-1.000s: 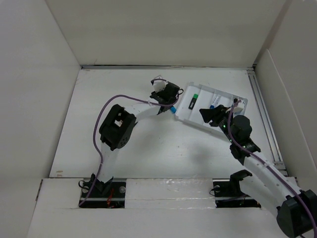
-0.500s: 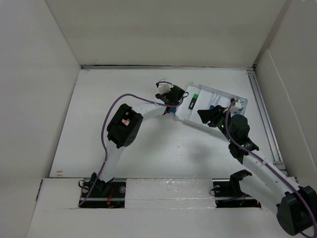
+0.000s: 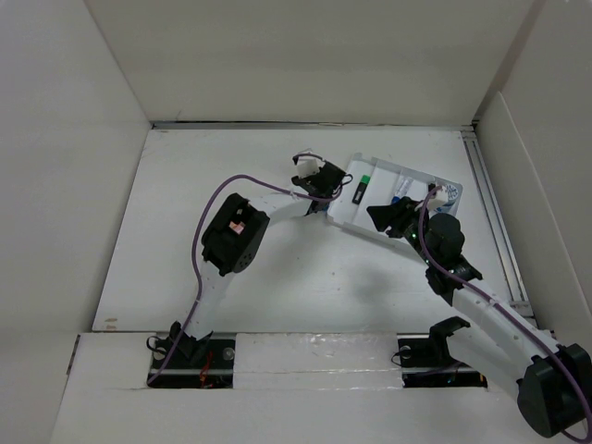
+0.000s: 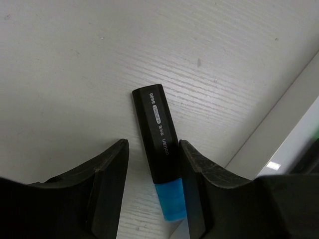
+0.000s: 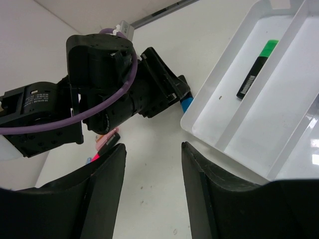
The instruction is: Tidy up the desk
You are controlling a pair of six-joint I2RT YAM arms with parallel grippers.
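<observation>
The white desk [image 3: 185, 240] holds a black highlighter with a blue cap [image 4: 160, 144]. It lies flat beside the left edge of the white compartment tray [image 3: 435, 213]. My left gripper [image 3: 324, 178] is open, with its jaws down on either side of the highlighter [image 5: 185, 103]. The right finger [image 4: 199, 169] is against the highlighter and the left finger stands apart from it. My right gripper [image 3: 388, 215] is open and empty, and hovers over the desk [image 5: 159, 169] at the tray's near edge. A black highlighter with a green cap [image 5: 256, 74] lies in the tray's left compartment.
A pink highlighter [image 5: 102, 144] lies on the desk under the left arm. Small items [image 3: 400, 190] sit in the tray's right compartments. White walls border the desk, and a rail [image 3: 495, 222] runs along the right side. The tray wall [image 4: 284, 119] is close to the left gripper's right finger.
My left arm has lowered its gripper at the tray's left edge, down over the blue-capped highlighter. The right gripper has edged slightly left.
</observation>
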